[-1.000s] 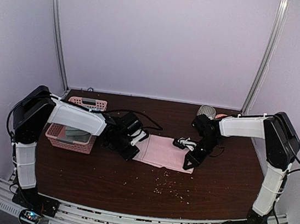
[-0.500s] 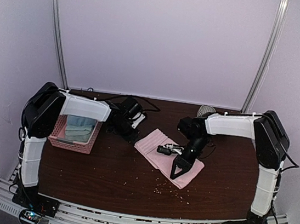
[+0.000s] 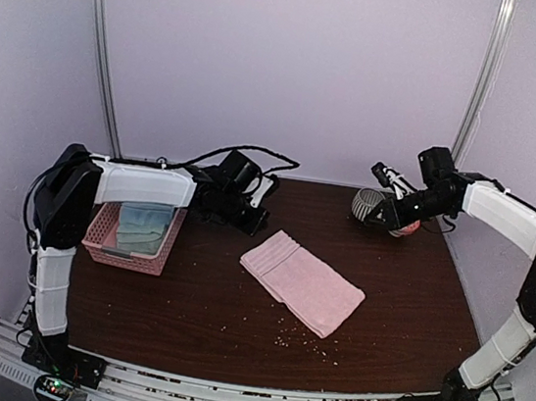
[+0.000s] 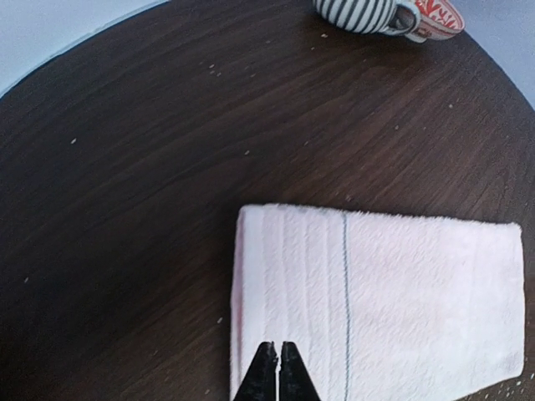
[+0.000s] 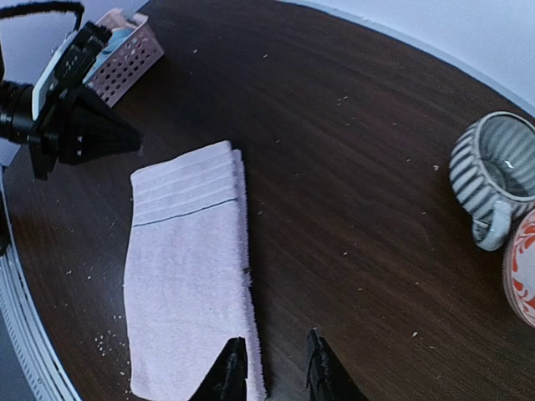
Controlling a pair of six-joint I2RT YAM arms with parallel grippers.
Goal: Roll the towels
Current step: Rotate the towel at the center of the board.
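Two arms reach over the dark wooden table (image 3: 183,318). The left arm (image 3: 142,184) stretches level along the far side, past the pink basket (image 3: 141,261), which holds a pale cloth (image 3: 143,229). The right arm (image 3: 508,214) is lifted high and bent toward the far right corner. The pink towel (image 3: 302,282) lies flat and folded mid-table, touched by neither arm. A striped mug (image 3: 368,204) sits far right. The left gripper (image 4: 278,372) is pinched closed and empty, pointing toward the towel. The right gripper (image 5: 276,338) has its fingers parted and holds nothing.
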